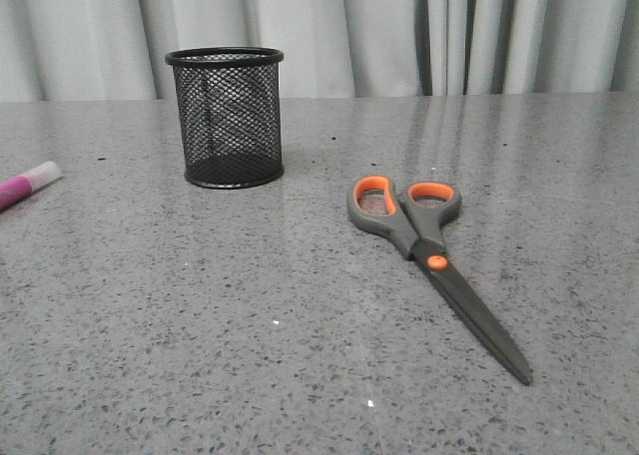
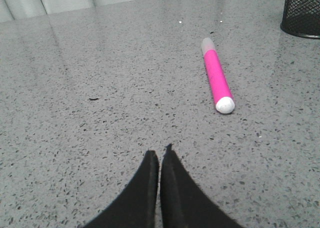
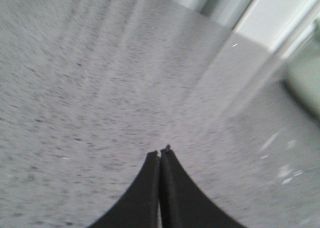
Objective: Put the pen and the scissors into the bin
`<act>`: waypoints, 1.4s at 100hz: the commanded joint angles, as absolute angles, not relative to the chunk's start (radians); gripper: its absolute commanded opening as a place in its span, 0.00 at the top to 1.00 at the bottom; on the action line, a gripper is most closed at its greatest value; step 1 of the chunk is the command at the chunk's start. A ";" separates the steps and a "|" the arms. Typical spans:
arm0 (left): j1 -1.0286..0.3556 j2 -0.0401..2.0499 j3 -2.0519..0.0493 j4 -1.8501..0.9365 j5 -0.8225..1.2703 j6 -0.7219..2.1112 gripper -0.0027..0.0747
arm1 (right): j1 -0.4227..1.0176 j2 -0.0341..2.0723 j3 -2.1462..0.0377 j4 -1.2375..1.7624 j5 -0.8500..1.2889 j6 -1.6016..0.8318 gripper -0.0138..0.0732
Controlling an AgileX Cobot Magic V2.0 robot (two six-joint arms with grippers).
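The black mesh bin (image 1: pixel 226 116) stands upright at the back left of the table, empty as far as I can see. The scissors (image 1: pixel 429 260) lie flat to its right, orange-lined handles toward the bin side, blades pointing to the near right. The pink pen (image 1: pixel 28 186) lies at the far left edge of the front view. In the left wrist view the pen (image 2: pixel 217 77) lies flat ahead of my left gripper (image 2: pixel 160 152), which is shut and empty; the bin (image 2: pixel 302 13) shows at the corner. My right gripper (image 3: pixel 160 152) is shut and empty over bare table.
The speckled grey tabletop (image 1: pixel 200 315) spreads across the front view, with pale curtains (image 1: pixel 399 26) behind it. Neither arm shows in the front view. The right wrist view is blurred and shows table, curtain, my dark finger tips and a pale green object at the right edge.
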State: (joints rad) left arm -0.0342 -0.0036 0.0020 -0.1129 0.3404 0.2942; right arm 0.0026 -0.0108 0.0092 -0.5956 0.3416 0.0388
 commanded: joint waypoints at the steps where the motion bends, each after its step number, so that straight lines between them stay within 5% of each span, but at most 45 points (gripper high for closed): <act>1: -0.032 -0.037 0.046 -0.119 0.303 0.282 0.99 | -0.004 -0.031 0.024 -0.766 0.275 0.034 0.91; 49: -0.032 -0.037 0.046 -0.225 0.291 0.282 0.99 | -0.004 -0.031 0.024 -1.175 0.170 0.034 0.91; 76: -0.032 -0.037 0.046 -0.242 0.278 0.282 0.99 | -0.004 -0.031 0.024 -1.175 -0.233 0.034 0.91; 115: -0.032 -0.037 0.046 -0.438 0.262 0.282 0.99 | -0.004 -0.031 0.023 -1.175 -0.500 0.042 0.91; 140: -0.032 -0.037 0.046 -0.884 0.260 0.282 0.99 | -0.004 -0.029 0.023 -1.087 -0.741 0.427 0.91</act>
